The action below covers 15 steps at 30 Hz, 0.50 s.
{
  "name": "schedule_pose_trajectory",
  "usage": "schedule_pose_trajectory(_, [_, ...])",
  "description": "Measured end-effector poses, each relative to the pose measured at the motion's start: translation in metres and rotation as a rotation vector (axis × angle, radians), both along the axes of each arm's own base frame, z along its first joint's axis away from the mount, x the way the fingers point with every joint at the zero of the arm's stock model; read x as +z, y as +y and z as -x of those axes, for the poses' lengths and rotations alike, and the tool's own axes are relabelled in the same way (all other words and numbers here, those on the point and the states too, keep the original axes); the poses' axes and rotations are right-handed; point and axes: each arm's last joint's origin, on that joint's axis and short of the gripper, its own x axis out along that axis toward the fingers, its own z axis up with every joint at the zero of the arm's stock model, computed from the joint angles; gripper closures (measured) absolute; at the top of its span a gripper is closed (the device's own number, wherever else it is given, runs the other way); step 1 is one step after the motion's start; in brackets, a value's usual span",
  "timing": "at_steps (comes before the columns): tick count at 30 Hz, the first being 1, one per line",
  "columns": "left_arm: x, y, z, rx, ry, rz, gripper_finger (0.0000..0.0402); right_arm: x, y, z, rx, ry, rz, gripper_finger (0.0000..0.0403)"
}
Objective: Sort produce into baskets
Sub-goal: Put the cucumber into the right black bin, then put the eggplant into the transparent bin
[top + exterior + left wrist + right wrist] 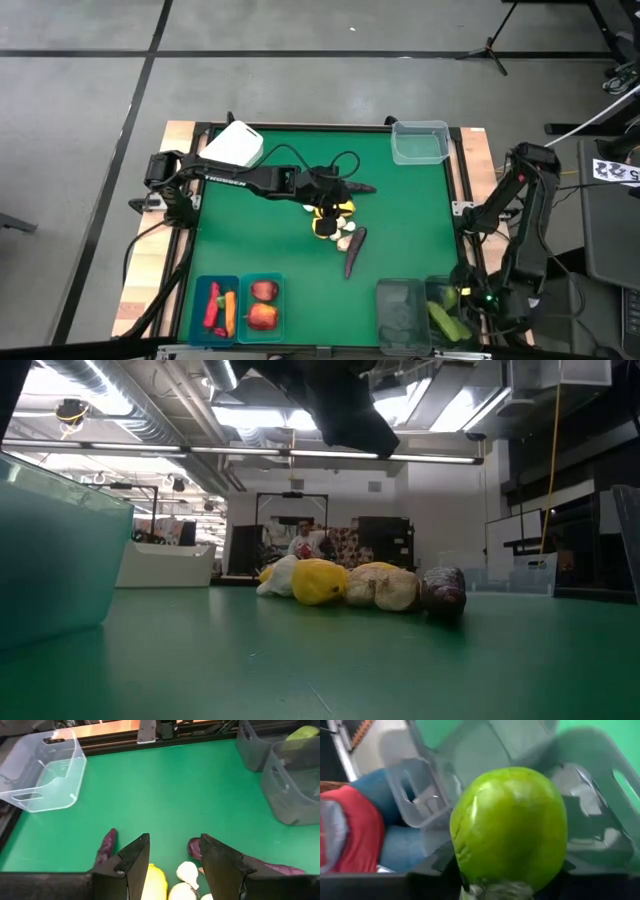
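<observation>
Green mat (pixel 400 200): eggplant (pixel 355 250) lies diagonal; left gripper (pixel 170 865) jaws apart, right's unclear.

A green mat (pixel 400 200) covers the table, and a tripod (pixel 492 45) stands on the grey floor beyond.

Bare green mat (pixel 410 215) around central produce pile (pixel 335 225)

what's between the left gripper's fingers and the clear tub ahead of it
Bare green mat only. In the left wrist view nothing lies between the left gripper and the clear tub; a purple eggplant sits off to one side.
</observation>
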Motion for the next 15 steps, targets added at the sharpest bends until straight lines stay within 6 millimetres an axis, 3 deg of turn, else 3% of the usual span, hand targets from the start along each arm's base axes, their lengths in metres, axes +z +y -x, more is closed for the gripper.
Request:
schedule_pose_trajectory(10, [0.000,-0.007,0.000,-0.063,0.005,-0.067,0.0232,-0.010,0.000,0.002,0.000,0.090,0.065,0.0127])
schedule_pose_trajectory(15, [0.001,-0.011,-0.001,-0.147,-0.007,-0.162,0.0232,-0.010,0.000,0.003,0.007,0.105,0.064,0.0104])
